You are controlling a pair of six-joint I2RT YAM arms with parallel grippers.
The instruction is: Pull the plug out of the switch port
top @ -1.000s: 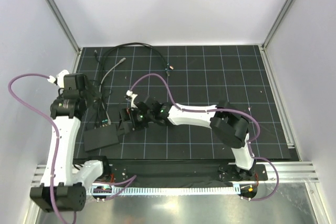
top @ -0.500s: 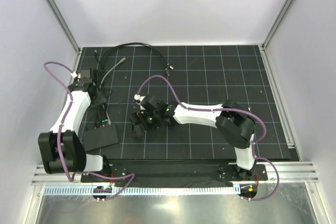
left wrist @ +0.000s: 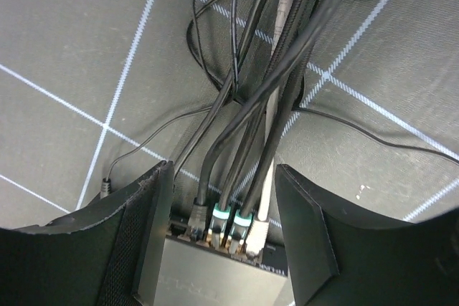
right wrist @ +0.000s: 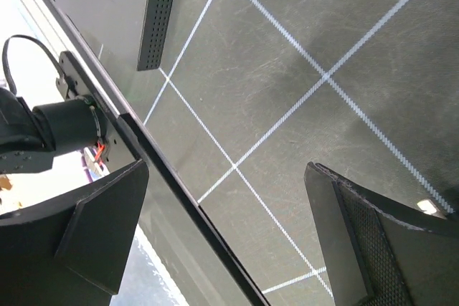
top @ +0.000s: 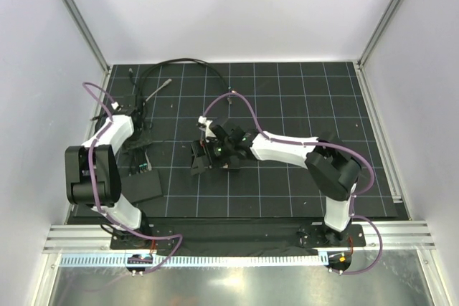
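Left gripper (left wrist: 222, 177) jaws apart, straddling row of plugs (left wrist: 226, 223) seated in switch port (left wrist: 204, 238) — narrow edge of black box (left wrist: 215, 281), near-left on mat (top: 287, 105), mostly cut off in wrist view. Which plug matters: cannot tell, cables (left wrist: 280, 69) tangled. Right gripper (right wrist: 226, 170) jaws apart over mat.

Mat (top: 287, 105): black, white grid lines.
Switch box (left wrist: 215, 281): matte black.
Plugs (left wrist: 231, 214): teal-green collars, one black.
Cables (left wrist: 287, 55): black, one white.
Arm shells (top: 280, 147): white, black joints.
Arm hoses (top: 249, 109): purple.
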